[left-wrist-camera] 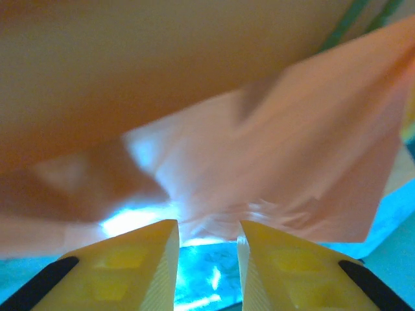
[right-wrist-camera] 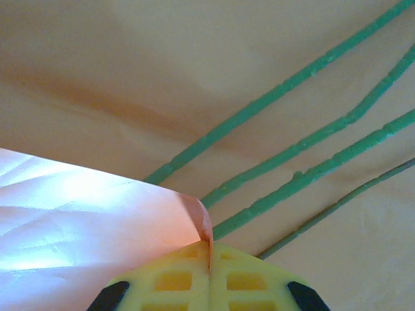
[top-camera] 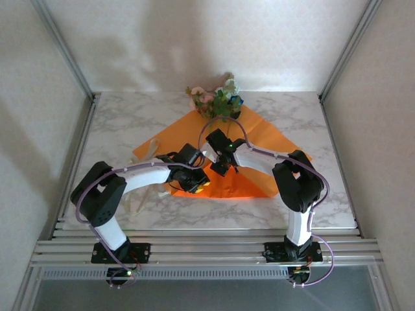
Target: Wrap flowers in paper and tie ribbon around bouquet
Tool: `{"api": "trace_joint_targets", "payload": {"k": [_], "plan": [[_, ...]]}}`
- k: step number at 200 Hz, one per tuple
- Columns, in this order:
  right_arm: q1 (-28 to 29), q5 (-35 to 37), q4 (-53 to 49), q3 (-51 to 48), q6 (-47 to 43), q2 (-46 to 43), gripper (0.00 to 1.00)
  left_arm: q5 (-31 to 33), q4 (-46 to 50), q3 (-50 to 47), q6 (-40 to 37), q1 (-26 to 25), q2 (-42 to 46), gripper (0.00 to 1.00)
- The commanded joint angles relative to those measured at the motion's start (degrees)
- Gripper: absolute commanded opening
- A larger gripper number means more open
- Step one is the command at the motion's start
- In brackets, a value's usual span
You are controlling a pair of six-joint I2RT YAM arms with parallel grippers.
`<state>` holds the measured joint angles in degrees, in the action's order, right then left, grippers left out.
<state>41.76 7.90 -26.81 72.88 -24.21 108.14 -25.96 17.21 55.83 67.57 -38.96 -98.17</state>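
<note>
Four stems cross the paper beside our right tool, clamped on a folded corner; our left tool gapes slightly at its edge. We find the flowers at the tabletop's upper centre.

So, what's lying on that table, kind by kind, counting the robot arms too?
Orange paper: 1
Bunch of flowers: 1
Pale ribbon: 1
Robot arms: 2, left arm and right arm
Total: 5

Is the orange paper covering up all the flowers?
No, the flowers poke out past the far corner of the paper.
</note>
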Motion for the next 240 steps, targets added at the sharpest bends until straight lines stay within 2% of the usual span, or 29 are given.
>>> {"api": "trace_joint_targets", "payload": {"k": [1, 19, 27, 48, 64, 84, 91, 104, 128, 154, 170, 212, 240], "plan": [[-0.29, 0.17, 0.2, 0.71, 2.08, -0.25, 0.0, 1.06, 1.87, 1.08, -3.23, -0.33, -2.79, 0.28], [-0.27, -0.23, 0.85, -0.65, 3.29, -1.12, 0.0, 2.14, 1.32, 0.7, -4.69, -0.33, -4.68, 0.26], [-0.27, -0.34, 0.88, -0.89, 3.95, -1.49, 0.04, 2.36, 1.28, 0.39, -4.9, -0.32, -5.41, 0.25], [-0.54, 2.12, 0.26, -0.54, 8.99, -2.67, 0.26, 2.9, 0.73, -1.0, -5.08, -0.33, -6.24, 0.23], [-1.52, 5.65, -4.03, 2.14, 17.52, -4.54, 0.39, 3.0, 0.6, -1.69, -5.38, -0.33, -6.42, 0.22], [-2.72, 10.2, -17.76, 7.47, 39.1, -8.4, 0.46, 3.36, 1.14, -1.91, -6.13, -0.33, -6.51, 0.22], [-2.68, 10.57, -23.3, 7.77, 49.62, -10.35, 0.49, 3.26, 1.11, -2.16, -6.3, -0.26, -6.59, 0.22], [-2.58, 3.97, -26.82, 2.22, 65.17, -16.4, 0.5, 2.91, 0.63, -2.63, -6.39, -0.28, -6.9, 0.21], [-0.45, -7.43, -15.26, -17.3, 89.21, -31.45, 0.54, 2.69, 0.77, -2.83, -7.08, -0.24, -7.38, 0.21], [0.75, -9.6, 2.91, -32.89, 104.67, -41.91, 0.54, 2.5, 1.08, -2.99, -7.59, -0.24, -7.43, 0.2], [0.78, -9.99, 13.18, -39.51, 108.59, -43.8, 0.53, 2.49, 1.4, -2.95, -8.23, -0.24, -7.54, 0.2], [0.71, -10.9, 24.63, -46.16, 114.54, -39.54, 0.51, 2.55, 1.76, -3.36, -8.85, -0.21, -7.63, 0.2], [0.74, -8.21, 31.29, -51.72, 116.72, -39.29, 0.5, 2.51, 1.54, -3.02, -8.95, -0.24, -8.04, 0.19]]}}
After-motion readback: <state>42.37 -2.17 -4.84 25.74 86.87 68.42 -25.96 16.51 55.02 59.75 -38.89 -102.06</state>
